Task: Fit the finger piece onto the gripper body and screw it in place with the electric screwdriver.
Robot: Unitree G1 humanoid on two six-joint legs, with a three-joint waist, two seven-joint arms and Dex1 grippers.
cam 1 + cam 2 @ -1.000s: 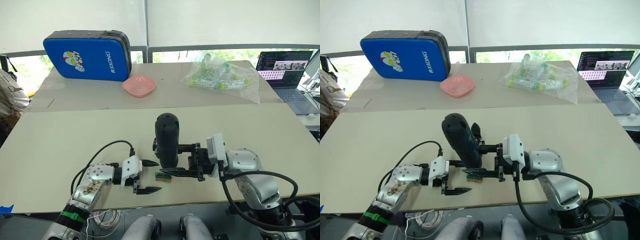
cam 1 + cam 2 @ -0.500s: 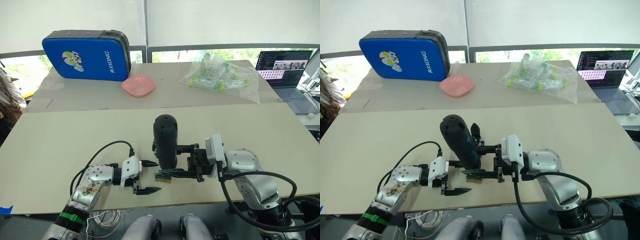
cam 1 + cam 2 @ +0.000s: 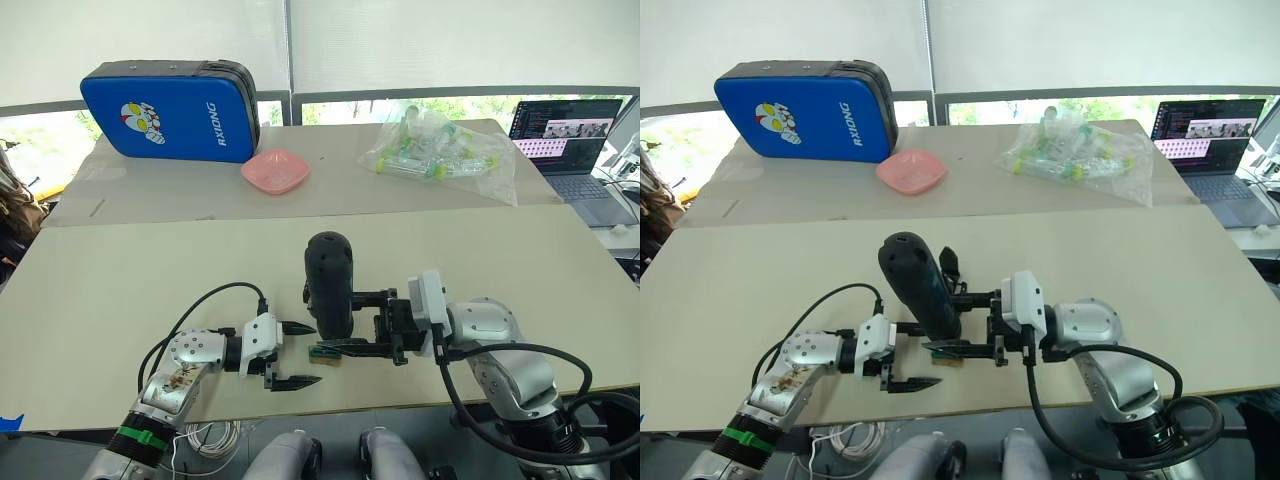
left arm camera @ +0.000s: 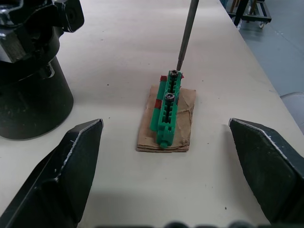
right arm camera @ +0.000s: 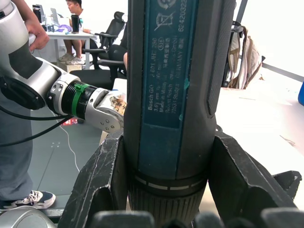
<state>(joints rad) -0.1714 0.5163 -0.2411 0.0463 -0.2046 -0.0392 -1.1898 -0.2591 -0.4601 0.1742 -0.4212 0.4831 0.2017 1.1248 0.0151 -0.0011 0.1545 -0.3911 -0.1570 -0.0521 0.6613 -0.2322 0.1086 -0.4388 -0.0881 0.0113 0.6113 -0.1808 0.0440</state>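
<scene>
My right gripper (image 3: 342,320) is shut on the electric screwdriver (image 3: 330,282), a thick black cylinder held upright (image 5: 175,95). Its thin metal bit (image 4: 185,35) points down onto a screw in a small green-and-tan block (image 4: 168,107) near the table's front edge. My left gripper (image 3: 313,352) stands open just left of that block, one finger on each side of it and touching nothing. The gripper body (image 4: 31,71), black with a round base, stands on the table close behind the screwdriver (image 3: 950,265). The finger piece is hidden.
On the far table lie a blue case (image 3: 170,105), a pink bowl (image 3: 275,170) and a clear bag of tubes (image 3: 440,150). A laptop (image 3: 565,135) stands at the far right. People sit at desks (image 5: 71,28) in the room beyond.
</scene>
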